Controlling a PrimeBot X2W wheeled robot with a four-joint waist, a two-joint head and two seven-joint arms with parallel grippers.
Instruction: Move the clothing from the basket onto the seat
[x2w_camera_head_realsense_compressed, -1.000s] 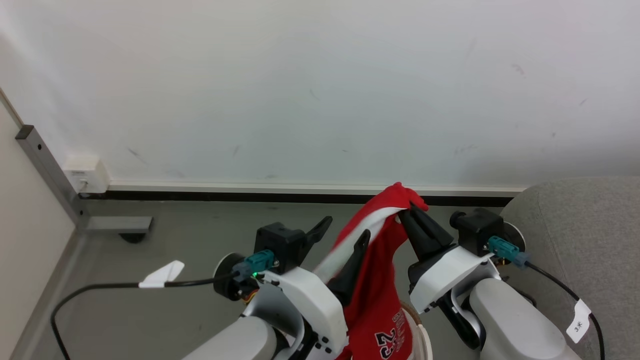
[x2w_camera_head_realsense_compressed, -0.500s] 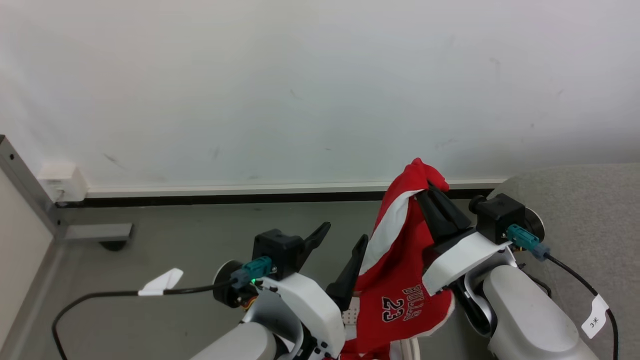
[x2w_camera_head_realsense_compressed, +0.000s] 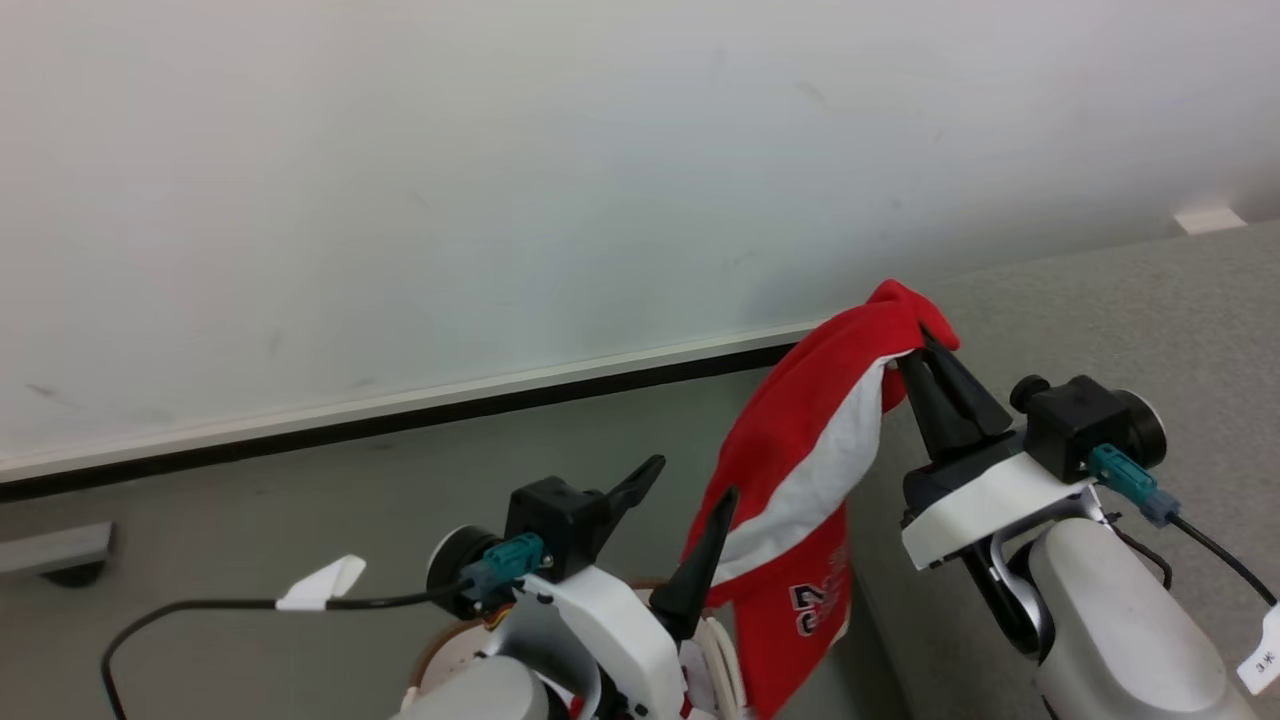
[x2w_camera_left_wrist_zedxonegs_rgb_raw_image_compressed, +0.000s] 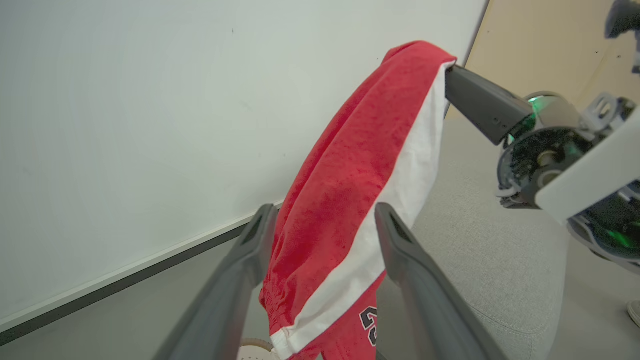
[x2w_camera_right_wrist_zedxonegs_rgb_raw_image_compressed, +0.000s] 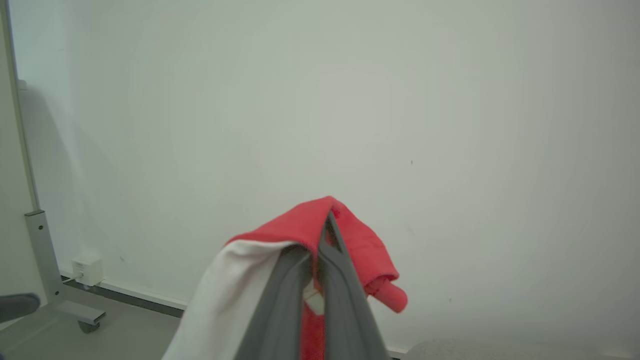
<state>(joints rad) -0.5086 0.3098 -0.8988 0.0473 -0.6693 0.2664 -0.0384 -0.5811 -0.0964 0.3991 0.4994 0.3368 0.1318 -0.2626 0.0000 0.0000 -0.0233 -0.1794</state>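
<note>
Right gripper (x2w_camera_head_realsense_compressed: 928, 350) pinched shut on the red jersey (x2w_camera_head_realsense_compressed: 800, 440), which hangs in the air between the basket (x2w_camera_head_realsense_compressed: 435, 645) rim and the sofa (x2w_camera_head_realsense_compressed: 1100, 310). Left gripper (x2w_camera_head_realsense_compressed: 692, 480) spread wide, gripping nothing; the basket's contents are hidden.

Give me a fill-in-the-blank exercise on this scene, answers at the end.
The right gripper is ____ on the jersey.
The left gripper stands ____, holding nothing.
The jersey's broad stripe is ____.
The sofa has ____ fabric.
Answers: shut, open, white, grey.
</note>
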